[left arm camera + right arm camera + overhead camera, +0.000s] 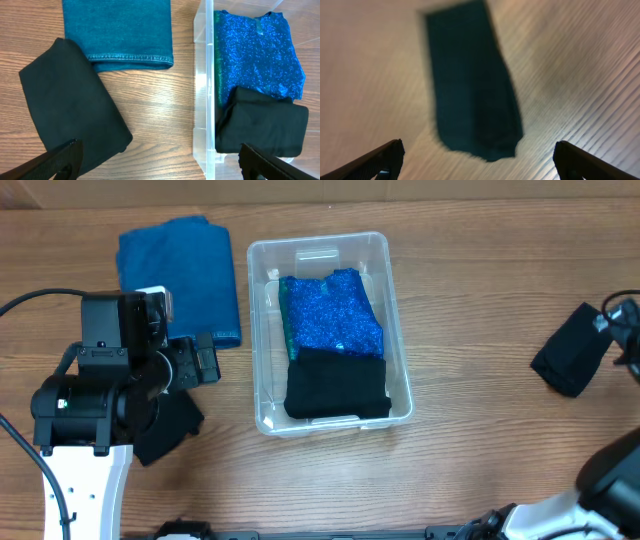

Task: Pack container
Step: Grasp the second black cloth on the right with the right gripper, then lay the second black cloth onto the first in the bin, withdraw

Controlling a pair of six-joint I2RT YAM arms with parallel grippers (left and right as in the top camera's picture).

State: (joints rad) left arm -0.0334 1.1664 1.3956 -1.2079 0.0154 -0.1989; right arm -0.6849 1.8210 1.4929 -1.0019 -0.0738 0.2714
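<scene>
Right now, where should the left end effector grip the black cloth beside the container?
Probably the black cloth by its corner nearest the container, from straight above: it lies flat, folded and tilted on the table, that corner clear of the blue cloth.

Container [256, 330] at centre of the overhead view, cloths around it.
Inside, the upper garment [332, 315] lies toward the top and the lower garment [337, 385] overlaps its bottom edge. The left cloth [180, 275] lies upper left, the low cloth [170, 435] lower left, and the far cloth [572, 352] near the right edge.
</scene>
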